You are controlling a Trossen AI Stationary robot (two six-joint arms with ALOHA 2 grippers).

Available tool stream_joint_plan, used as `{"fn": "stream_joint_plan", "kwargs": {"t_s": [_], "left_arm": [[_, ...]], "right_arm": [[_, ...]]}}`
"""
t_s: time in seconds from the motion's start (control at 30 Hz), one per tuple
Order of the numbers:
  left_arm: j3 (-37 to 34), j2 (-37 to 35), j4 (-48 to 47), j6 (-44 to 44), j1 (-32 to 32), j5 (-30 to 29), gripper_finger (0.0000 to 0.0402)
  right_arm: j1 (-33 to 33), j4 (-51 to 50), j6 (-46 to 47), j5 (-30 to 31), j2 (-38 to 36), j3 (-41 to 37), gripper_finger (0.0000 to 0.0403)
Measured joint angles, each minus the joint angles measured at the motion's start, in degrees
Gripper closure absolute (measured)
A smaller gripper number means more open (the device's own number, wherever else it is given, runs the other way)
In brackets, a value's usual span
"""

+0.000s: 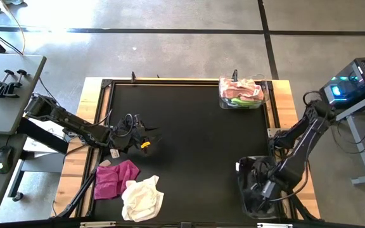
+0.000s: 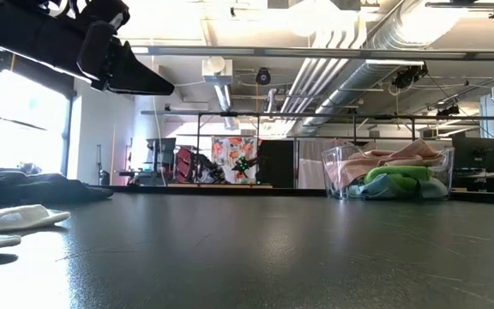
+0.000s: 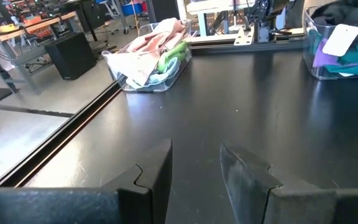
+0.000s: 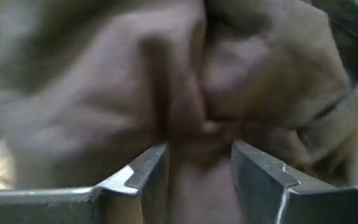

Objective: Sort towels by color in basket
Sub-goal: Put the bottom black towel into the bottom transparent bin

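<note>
Black tabletop (image 1: 195, 139), grey side desk (image 1: 5, 88), computer mouse (image 1: 3, 158), concrete floor (image 1: 170, 54)

Grey concrete floor (image 1: 189, 54) crossed by dark tape lines (image 1: 266, 31). A grey desk (image 1: 5, 95) stands beside the work table's left side, carrying clamps (image 1: 8, 82) and a mouse (image 1: 3, 158). Ceiling has exposed silver ducts (image 2: 350, 77) and pipework. A bright window (image 2: 20, 120) admits daylight at one side. A floral-patterned panel (image 2: 234, 159) stands at the far wall.
</note>
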Motion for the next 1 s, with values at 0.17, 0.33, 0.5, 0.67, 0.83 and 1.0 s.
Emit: {"fn": "stream_joint_plan", "kwargs": {"t_s": [0.17,0.33,0.5,0.67,0.83,1.0], "left_arm": [[0.00,0.00,-0.02,0.03,0.00,0.00,0.0277],[0.00,0.00,-0.04,0.00,0.00,0.00,0.0277],[0.00,0.00,-0.09,0.00,0.00,0.00,0.0277],[0.00,0.00,-0.09,0.03,-0.01,0.00,0.0277],[0.00,0.00,-0.04,0.00,-0.01,-0.01,0.0277],[0.00,0.00,-0.02,0.00,0.00,-0.02,0.0277]], "right_arm": [[0.02,-6.88,2.49,2.15,-0.02,6.92,0.0236],[0.02,-7.26,0.98,16.08,-0.08,6.77,0.0236],[-0.06,-3.70,2.43,29.56,0.47,0.48,0.0236],[-0.51,8.18,2.13,29.07,1.59,-9.17,0.0236],[-0.51,15.15,2.50,29.28,2.67,-14.91,0.0236],[-0.51,7.93,1.69,28.37,2.64,-10.23,0.0236]]}}
